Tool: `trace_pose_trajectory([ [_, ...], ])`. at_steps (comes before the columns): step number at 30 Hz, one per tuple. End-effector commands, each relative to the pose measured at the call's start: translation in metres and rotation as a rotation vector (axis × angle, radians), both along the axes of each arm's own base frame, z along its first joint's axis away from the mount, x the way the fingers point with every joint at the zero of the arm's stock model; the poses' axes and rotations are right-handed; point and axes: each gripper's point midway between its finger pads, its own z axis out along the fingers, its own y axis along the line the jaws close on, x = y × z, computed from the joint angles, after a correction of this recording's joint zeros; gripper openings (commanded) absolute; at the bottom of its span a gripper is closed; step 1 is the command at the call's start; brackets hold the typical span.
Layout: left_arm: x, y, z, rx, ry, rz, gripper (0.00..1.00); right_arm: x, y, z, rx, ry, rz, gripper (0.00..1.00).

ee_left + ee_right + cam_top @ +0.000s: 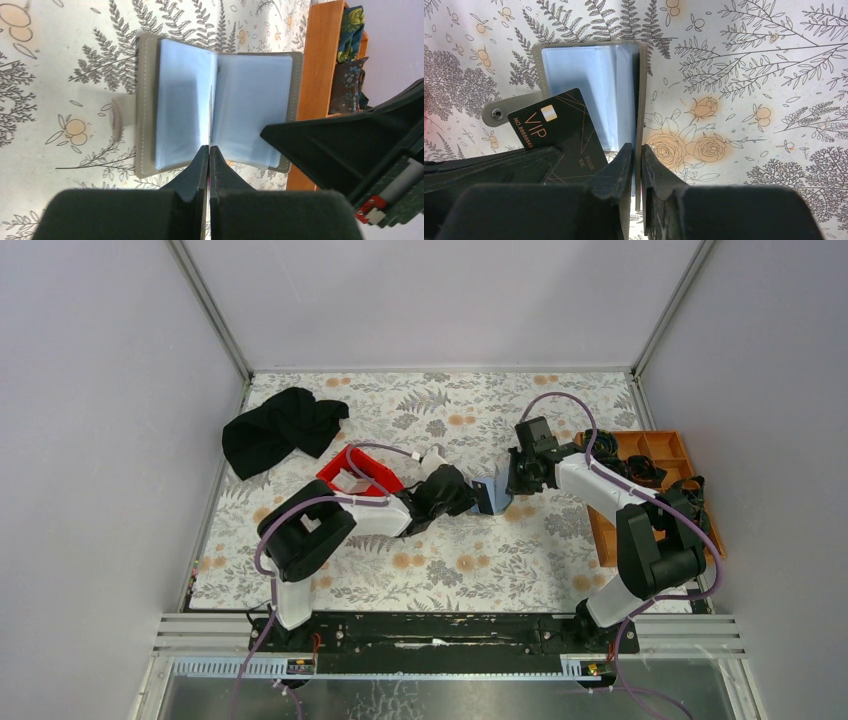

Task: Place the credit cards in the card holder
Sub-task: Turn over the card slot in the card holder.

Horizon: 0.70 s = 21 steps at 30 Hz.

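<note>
The card holder is open above the floral table, a grey cover with clear bluish sleeves. My left gripper is shut on a black credit card marked VIP, seen edge-on in its own view. The card's corner lies over the holder's left sleeve. My right gripper has its jaws closed on the holder's right grey cover edge. In the top view both grippers meet at the holder. Other credit cards are out of view.
A red bin sits just left of the left gripper, a black cloth beyond it. An orange compartment tray with dark items stands along the right edge, close behind the holder in the left wrist view.
</note>
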Motion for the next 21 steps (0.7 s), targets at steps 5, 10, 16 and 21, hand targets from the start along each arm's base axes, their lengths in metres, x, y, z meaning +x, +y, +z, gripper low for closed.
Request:
trace_pose_trajectory([
  [5, 0.012, 0.002, 0.015, -0.122, -0.101, -0.076, 0.0, -0.003, -0.008, -0.003, 0.072, 0.039, -0.08, 0.09],
  [10, 0.017, 0.004, 0.017, -0.118, -0.128, -0.126, 0.0, -0.01, -0.011, -0.009, 0.174, 0.069, -0.119, 0.08],
  [16, 0.023, -0.006, 0.021, -0.08, -0.162, -0.22, 0.0, -0.016, -0.005, -0.016, 0.259, 0.107, -0.125, 0.08],
  [21, 0.027, -0.014, 0.019, -0.065, -0.169, -0.279, 0.0, -0.019, -0.009, -0.024, 0.272, 0.14, -0.146, 0.08],
])
